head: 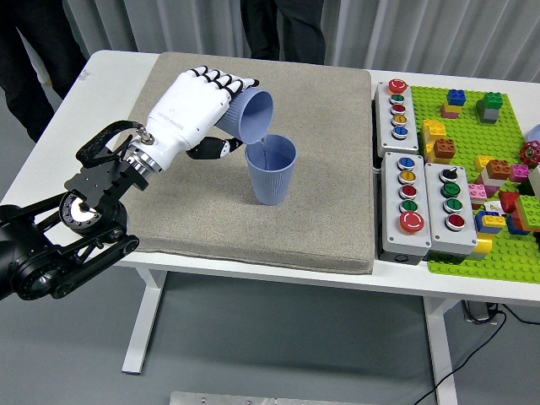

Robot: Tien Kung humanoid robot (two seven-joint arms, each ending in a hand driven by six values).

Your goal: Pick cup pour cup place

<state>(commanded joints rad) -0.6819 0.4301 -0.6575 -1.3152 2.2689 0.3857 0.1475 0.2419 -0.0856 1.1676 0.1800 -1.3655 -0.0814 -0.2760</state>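
My left hand, white with black finger joints, is shut on a blue ribbed cup and holds it tipped on its side, mouth facing right and down. Directly below its rim stands a second blue ribbed cup, upright on the grey mat. The tilted cup's lip hangs just above the upright cup's left rim. A thin stream seems to run down into the upright cup. My right hand does not show.
Three grey button boxes sit right of the mat. Beyond them lies a green baseplate with several coloured bricks. People in dark clothes stand at the far side of the table.
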